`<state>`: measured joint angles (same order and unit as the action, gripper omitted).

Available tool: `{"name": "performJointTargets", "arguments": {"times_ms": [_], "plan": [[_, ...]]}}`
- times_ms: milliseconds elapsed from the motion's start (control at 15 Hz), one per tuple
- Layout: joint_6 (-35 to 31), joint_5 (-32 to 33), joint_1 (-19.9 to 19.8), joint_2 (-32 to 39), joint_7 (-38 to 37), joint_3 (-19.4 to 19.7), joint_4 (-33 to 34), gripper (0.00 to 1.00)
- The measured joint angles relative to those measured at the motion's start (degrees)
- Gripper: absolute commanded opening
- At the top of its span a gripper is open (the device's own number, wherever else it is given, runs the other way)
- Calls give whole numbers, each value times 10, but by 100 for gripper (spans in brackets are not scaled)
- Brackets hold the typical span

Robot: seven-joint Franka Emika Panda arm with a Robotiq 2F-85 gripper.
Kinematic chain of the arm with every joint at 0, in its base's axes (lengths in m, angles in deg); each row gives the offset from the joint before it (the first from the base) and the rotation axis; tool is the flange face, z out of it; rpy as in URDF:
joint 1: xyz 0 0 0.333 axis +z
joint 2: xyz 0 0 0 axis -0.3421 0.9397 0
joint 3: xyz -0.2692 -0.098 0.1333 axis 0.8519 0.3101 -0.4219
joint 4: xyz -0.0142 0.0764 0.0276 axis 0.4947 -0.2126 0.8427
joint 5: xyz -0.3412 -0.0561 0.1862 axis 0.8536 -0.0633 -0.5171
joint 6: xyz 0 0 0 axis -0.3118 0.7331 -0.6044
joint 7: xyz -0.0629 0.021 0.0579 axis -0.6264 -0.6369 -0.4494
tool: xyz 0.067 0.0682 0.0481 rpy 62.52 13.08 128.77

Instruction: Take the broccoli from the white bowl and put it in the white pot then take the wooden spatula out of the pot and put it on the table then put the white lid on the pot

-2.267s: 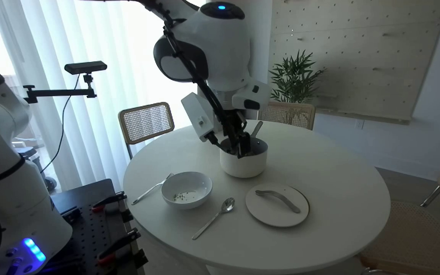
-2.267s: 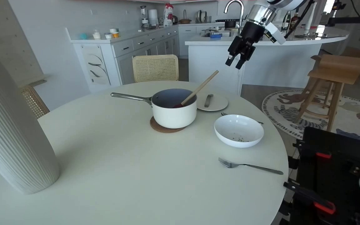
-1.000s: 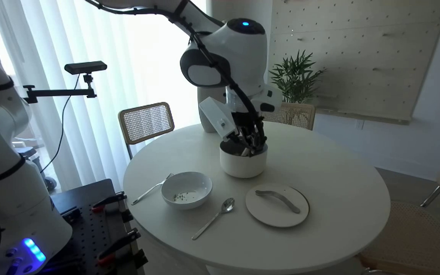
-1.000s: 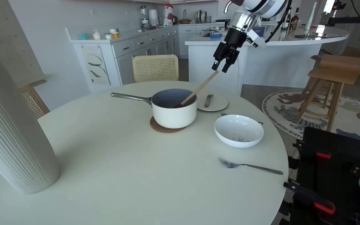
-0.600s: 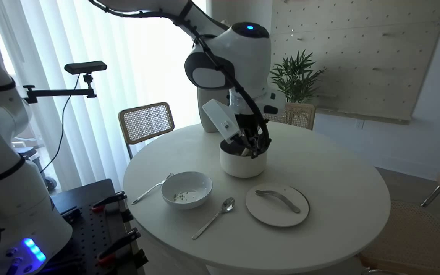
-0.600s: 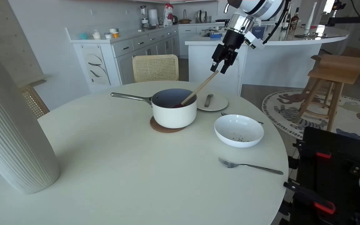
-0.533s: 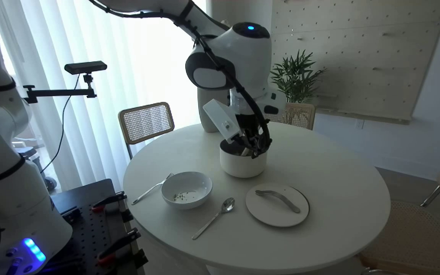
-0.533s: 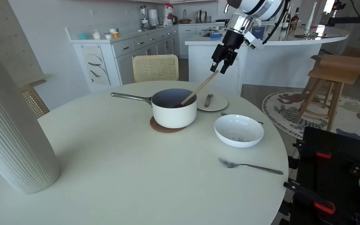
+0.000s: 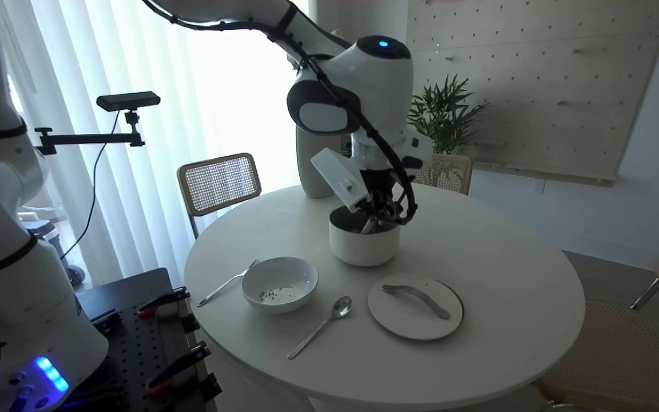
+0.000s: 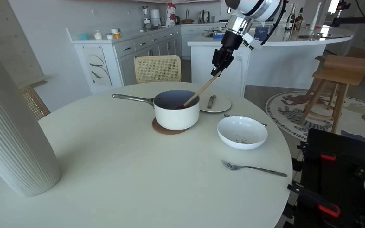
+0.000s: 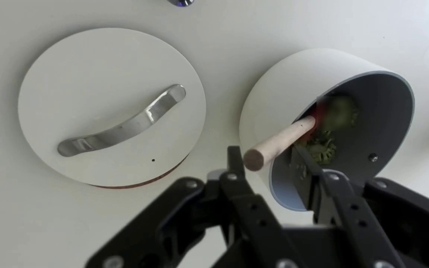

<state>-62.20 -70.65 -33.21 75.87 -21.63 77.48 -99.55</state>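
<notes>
In the wrist view, lumpy green broccoli (image 11: 322,150) lies in the straight-sided white pot (image 11: 296,89); the black gripper (image 11: 266,150), jaws apart, straddles the wooden spatula (image 11: 282,140). Its removal, then the flat white lid (image 11: 112,106), left, remain.

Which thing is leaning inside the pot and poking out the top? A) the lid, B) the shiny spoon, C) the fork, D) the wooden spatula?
D, the wooden spatula: the wrist view shows its round handle slanting up out of the white pot, while the fork and the spoon lie on the table and the white lid lies off to the side of the pot.
</notes>
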Motion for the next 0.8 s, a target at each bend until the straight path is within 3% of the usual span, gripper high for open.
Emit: {"name": "performJointTargets", "arguments": {"times_ms": [67, 267, 333, 467, 800], "plan": [[0, 0, -1, 1, 0, -1, 2, 2], [0, 0, -3, 4, 0, -4, 8, 0], [0, 0, -5, 4, 0, -5, 9, 26], [0, 1, -7, 4, 0, -5, 9, 32], [0, 5, -12, 4, 0, -5, 9, 70]]}}
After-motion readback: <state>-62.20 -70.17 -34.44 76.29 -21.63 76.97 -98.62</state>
